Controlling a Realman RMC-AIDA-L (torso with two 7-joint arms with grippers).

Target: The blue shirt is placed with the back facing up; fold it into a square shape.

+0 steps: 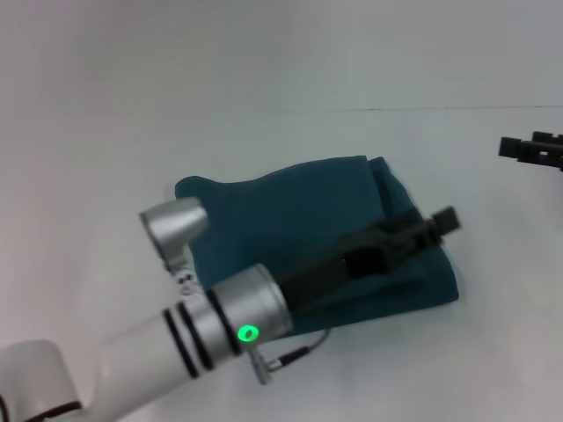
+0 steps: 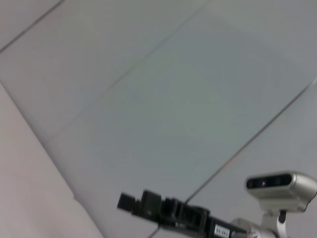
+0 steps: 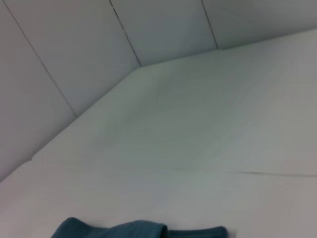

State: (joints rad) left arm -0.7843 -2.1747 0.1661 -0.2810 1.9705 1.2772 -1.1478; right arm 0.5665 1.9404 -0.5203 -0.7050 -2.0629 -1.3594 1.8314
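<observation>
One shirt (image 1: 299, 224): dark teal-blue, soft knit, no print, lying folded into a compact, roughly four-sided bundle near the middle of the white table (image 1: 106, 132). Its far edge is wavy, its left corner rounded, and a second layer of cloth shows as a step along the right side. The near edge and much of the middle are covered by the left arm, so the full outline cannot be traced. In the right wrist view only a thin strip of the same cloth (image 3: 124, 230) shows, cut off at the picture's edge.

Two grippers. The left gripper (image 1: 440, 221), black and angular, reaches out over the right part of the shirt at the end of a silver-and-white arm with black rings and one green light; it is held clear of the cloth, but whether its fingers are parted or closed cannot be told. The right gripper (image 1: 528, 148) is black, held above bare table well to the right of the shirt and cut off by the picture's edge; its fingers are parted. It shows again in the left wrist view (image 2: 130, 202), with one silver camera housing (image 2: 280, 186) mounted behind it.

One table surface: matte white, smooth, with a thin dark seam running across its far part. Pale panelled walls with dark joint lines stand behind.
</observation>
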